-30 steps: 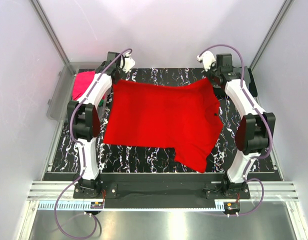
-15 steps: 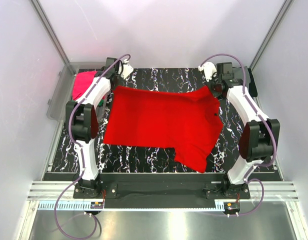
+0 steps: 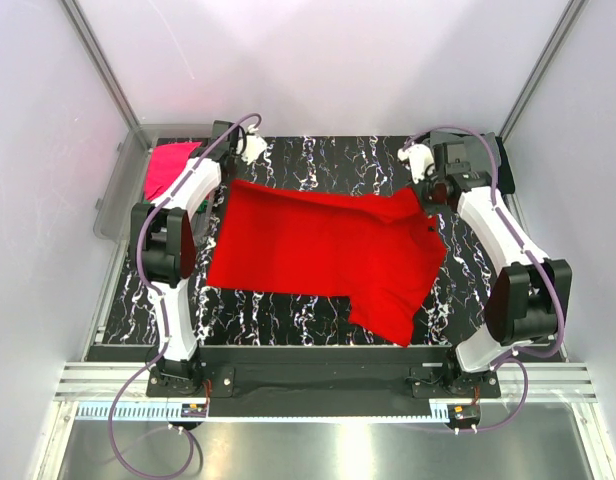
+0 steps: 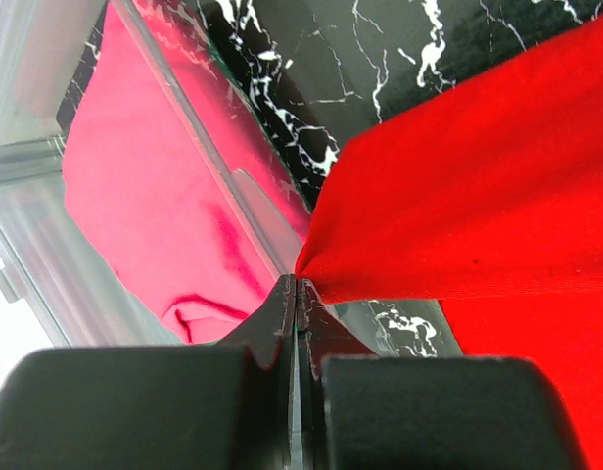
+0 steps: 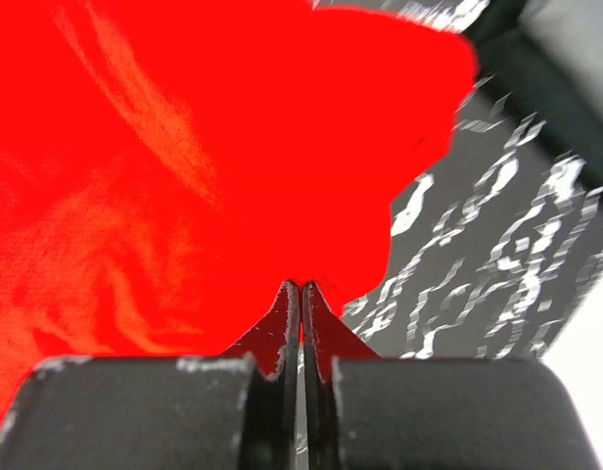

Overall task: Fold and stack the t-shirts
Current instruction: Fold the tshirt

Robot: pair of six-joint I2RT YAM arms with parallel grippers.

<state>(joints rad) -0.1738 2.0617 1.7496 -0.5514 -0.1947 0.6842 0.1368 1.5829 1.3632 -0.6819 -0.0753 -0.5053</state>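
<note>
— What do the fingers hold?

— The left fingers (image 4: 287,299) are pressed together on the far left corner of the red shirt (image 3: 328,245). The right fingers (image 5: 287,299) pinch its far right corner in the same way.

— And what is around them?

— A black bench (image 3: 318,155) with white marble veins, and plain white walls (image 3: 318,60) on three sides. At the far left stands a clear bin (image 3: 113,200) with a pink shirt (image 3: 168,165) inside.

— How does the red shirt lie?

— It is spread on the middle of the bench, with its long axis from left to right. The collar points right and the hem left, and one sleeve reaches toward the near edge.

— Did something change?

— Yes. One second ago its far edge was closer to the far side of the bench. Now it is nearer the middle, and the right elbow has swung toward the near edge.
</note>
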